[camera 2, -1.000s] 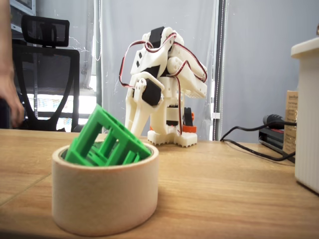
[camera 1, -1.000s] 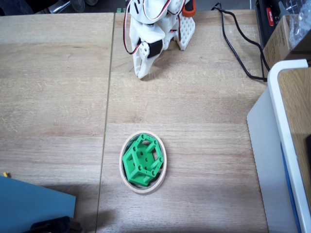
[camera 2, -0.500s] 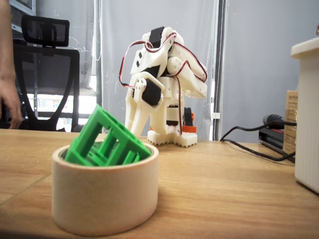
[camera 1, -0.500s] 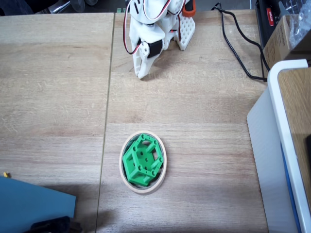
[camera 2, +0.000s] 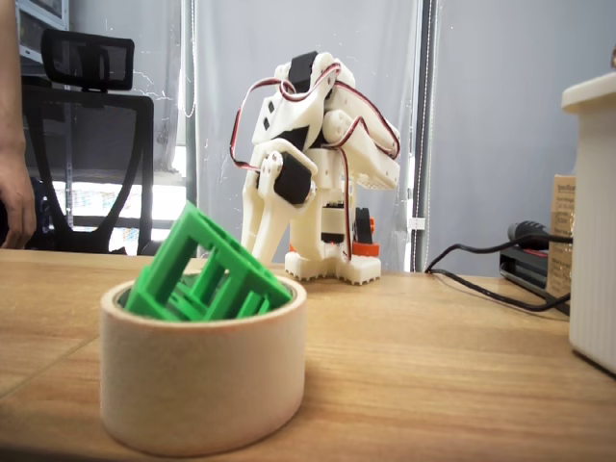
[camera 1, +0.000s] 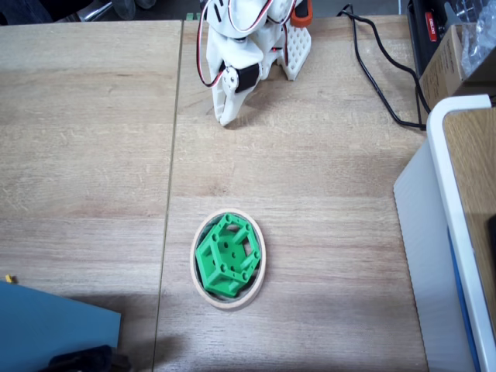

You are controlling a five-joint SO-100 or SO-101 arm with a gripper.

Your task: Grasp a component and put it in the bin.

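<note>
The green component (camera 1: 225, 256) sits inside the bin (camera 1: 260, 263), the beige tape ring that lies flat on the wooden table (camera 1: 325, 201). In a fixed view from above, the hexagonal frame fills most of the ring's opening, its holed face turned up and slightly toward the upper right. In a fixed view from table level, the component (camera 2: 204, 271) leans tilted in the bin (camera 2: 202, 375), one corner rising well above the rim at the left while the rest drops below the ring's edge. The white arm is folded up at the far side of the table, and its gripper (camera 1: 225, 116) points down toward the tabletop close to the arm's base. From above, the gripper is well apart from the component, up the picture and nearly in line with it, with bare wood between them. From table level, the gripper (camera 2: 260, 241) hangs behind the ring, its tip near the table and to the right of the component's raised corner in the picture, though farther back in depth. Its fingers appear pressed together with nothing between them. A black cable (camera 1: 380, 70) runs across the table at the upper right, a white-edged box (camera 1: 457, 232) stands at the right, and a person's hand (camera 2: 17, 207) hangs at the left edge beside a black chair (camera 2: 91, 144).
</note>
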